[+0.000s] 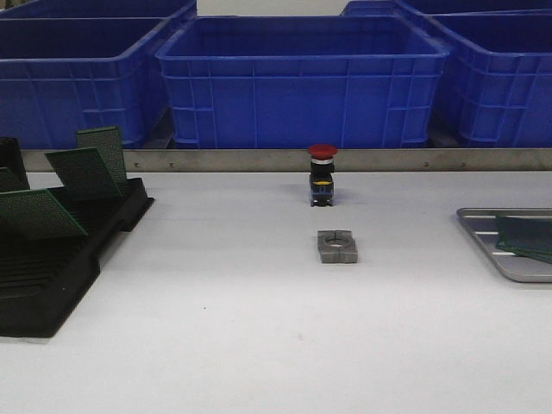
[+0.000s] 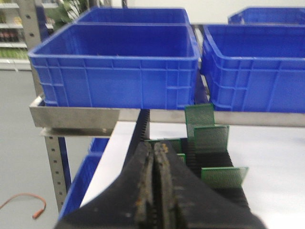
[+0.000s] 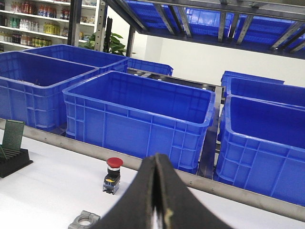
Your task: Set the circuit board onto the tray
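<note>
A white worktop (image 1: pixel 259 345) seen from the front, with a row of deep blue plastic bins (image 1: pixel 302 82) on a metal shelf behind it. At the right edge lies a shallow silver-grey tray (image 1: pixel 483 237), partly cut off by the frame, with a dark green circuit board (image 1: pixel 526 235) lying flat inside it. At the left edge stands a black slotted rack (image 1: pixel 52 267) holding several more green perforated circuit boards (image 1: pixel 86 172), each leaning upright in its slots. Near the middle of the worktop stands a red-capped emergency stop button (image 1: pixel 323 175), and just in front of it, apart from it, lies a small grey metal block with a round hole (image 1: pixel 336 246).

Neither arm appears in the front view. In its wrist view, the left claw (image 2: pixel 155 162) has its fingers pressed together, holding nothing, with the rack beyond it. The right claw (image 3: pixel 156 191) is likewise closed and empty, the stop button beyond it.
</note>
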{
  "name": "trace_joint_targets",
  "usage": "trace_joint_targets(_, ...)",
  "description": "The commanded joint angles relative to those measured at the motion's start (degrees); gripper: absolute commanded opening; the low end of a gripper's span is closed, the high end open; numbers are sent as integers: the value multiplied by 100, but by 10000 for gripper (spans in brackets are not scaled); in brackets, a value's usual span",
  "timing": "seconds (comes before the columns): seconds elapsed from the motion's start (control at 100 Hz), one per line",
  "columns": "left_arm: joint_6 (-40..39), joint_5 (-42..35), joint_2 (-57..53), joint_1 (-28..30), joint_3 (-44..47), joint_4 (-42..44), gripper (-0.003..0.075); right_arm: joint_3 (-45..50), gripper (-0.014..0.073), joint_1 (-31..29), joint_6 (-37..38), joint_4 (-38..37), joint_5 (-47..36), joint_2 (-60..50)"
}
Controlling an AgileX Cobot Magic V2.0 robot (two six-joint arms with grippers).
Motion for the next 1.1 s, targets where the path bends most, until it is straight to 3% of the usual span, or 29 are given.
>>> trace_joint_targets(0.0, -740, -1061, -55, -130, 258, 600, -20, -134, -61, -11, -57, 134, -136, -57)
trace_joint_targets(0.1, -1412, -1080, -281, -280, 725, 1125, -20, -134, -61, -11, -57, 138, -130, -57)
trace_joint_targets(0.13, -1413, -1063, -409, -294, 810, 1125, -20, -134, -61, -11, -57, 138, -130, -57)
trace_joint_targets(0.17, -1413, -480, -545, -339, 780, 1137, -20, -134, -61, -11, -57, 138, -121, -57)
trace_joint_targets(0.5, -1250, -136, -521, -342, 794, 1196, -20, -134, -61, -11, -57, 150, -59, -49)
trace_joint_targets(1.09, -1250, -245, -521, -342, 782, 1068, -20, -134, -61, -11, -57, 150, -46, -49)
